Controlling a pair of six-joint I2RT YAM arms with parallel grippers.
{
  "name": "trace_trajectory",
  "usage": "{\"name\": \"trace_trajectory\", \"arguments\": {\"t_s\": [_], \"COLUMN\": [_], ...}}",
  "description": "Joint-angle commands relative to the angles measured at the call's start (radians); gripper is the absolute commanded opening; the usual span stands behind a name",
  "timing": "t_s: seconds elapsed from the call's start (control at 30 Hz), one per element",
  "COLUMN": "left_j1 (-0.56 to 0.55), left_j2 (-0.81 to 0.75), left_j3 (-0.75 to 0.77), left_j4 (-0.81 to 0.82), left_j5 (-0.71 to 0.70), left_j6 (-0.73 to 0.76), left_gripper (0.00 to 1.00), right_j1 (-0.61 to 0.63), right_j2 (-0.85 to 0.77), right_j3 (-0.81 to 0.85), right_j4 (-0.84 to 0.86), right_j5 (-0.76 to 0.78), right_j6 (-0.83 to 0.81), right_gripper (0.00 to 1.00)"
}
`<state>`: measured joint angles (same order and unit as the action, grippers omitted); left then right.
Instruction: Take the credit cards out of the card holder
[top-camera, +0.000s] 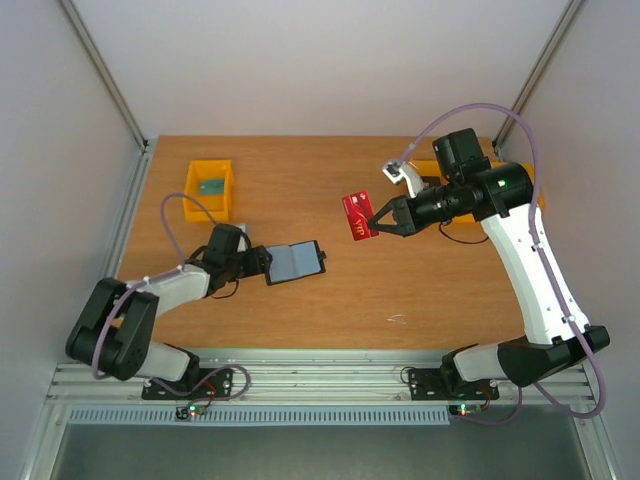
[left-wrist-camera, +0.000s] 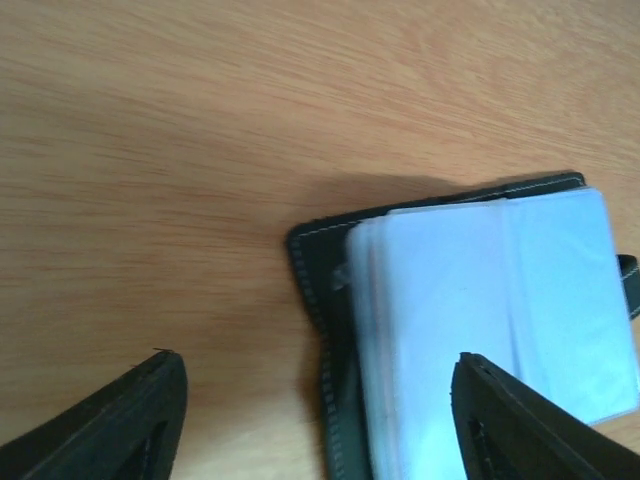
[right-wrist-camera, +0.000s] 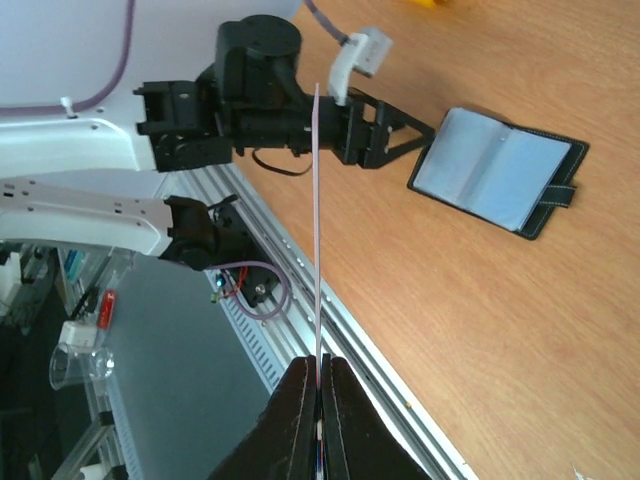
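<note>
The card holder (top-camera: 295, 261) lies open on the wooden table, a black wallet with pale blue-grey pockets (left-wrist-camera: 480, 300) facing up. My left gripper (top-camera: 262, 265) is open at its left end; in the left wrist view the wallet's near edge sits between the spread fingers (left-wrist-camera: 150, 400) without being pinched. Above the table's middle hangs a red credit card (top-camera: 358, 216), and my right gripper (top-camera: 378, 222) is shut on it. The right wrist view shows that card edge-on (right-wrist-camera: 317, 220), rising from the closed gripper (right-wrist-camera: 321, 362), with the card holder (right-wrist-camera: 495, 170) beyond.
A yellow bin (top-camera: 193, 178) stands at the back left with a small dark greenish flat thing (top-camera: 210, 186) inside. Another yellow bin (top-camera: 428, 168) is partly hidden behind the right arm. Metal rails run along the table's near edge (top-camera: 320, 370).
</note>
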<state>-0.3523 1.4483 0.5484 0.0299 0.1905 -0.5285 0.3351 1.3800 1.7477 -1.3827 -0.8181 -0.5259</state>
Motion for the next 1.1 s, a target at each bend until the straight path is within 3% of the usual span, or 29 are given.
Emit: {"name": "trace_trajectory", "arguments": {"t_s": [0.0,0.07,0.2,0.27,0.37,0.43,0.5,0.67,0.8,0.93,1.07], "left_j1": [0.014,0.027,0.046,0.047,0.046,0.047,0.046,0.041,0.009,-0.020,-0.047], "left_j2": [-0.132,-0.202,-0.372,-0.475,-0.637,-0.722,-0.757,-0.729,-0.665,-0.640,-0.632], "left_j3": [-0.038,-0.047,-0.024,-0.011,-0.006,-0.010,0.037,0.246,0.334,0.349,0.342], "left_j4": [-0.086,-0.118,-0.199,-0.213,-0.088,0.045,0.021,-0.396,-0.556,-0.487,-0.482], "left_j5": [-0.165,-0.182,-0.173,-0.147,0.031,0.253,0.446,0.979,1.035,1.011,0.994], "left_j6": [-0.009,-0.006,0.069,0.120,0.235,0.374,0.540,0.843,0.916,0.826,0.812], "left_gripper": [0.76,0.81,0.99,0.99,0.99,0.98,0.96,0.93,0.85,0.72,0.54], "right_j1": [0.004,0.007,0.032,0.063,0.142,0.195,0.244,0.404,0.534,0.648,0.674], "right_j2": [-0.014,-0.008,0.012,0.032,0.073,0.103,0.137,0.218,0.227,0.246,0.286], "right_j3": [0.057,0.077,0.122,0.152,0.194,0.224,0.261,0.368,0.373,0.377,0.397], "right_j4": [-0.060,-0.069,-0.086,-0.099,-0.111,-0.117,-0.132,-0.189,-0.188,-0.178,-0.178], "right_j5": [0.018,0.020,0.049,0.074,0.115,0.164,0.213,0.355,0.477,0.524,0.545], "right_j6": [-0.039,-0.040,-0.044,-0.054,-0.075,-0.088,-0.104,-0.185,-0.277,-0.365,-0.395], "right_gripper": [0.01,0.01,0.01,0.01,0.01,0.01,0.01,0.01,0.01,0.01,0.01]}}
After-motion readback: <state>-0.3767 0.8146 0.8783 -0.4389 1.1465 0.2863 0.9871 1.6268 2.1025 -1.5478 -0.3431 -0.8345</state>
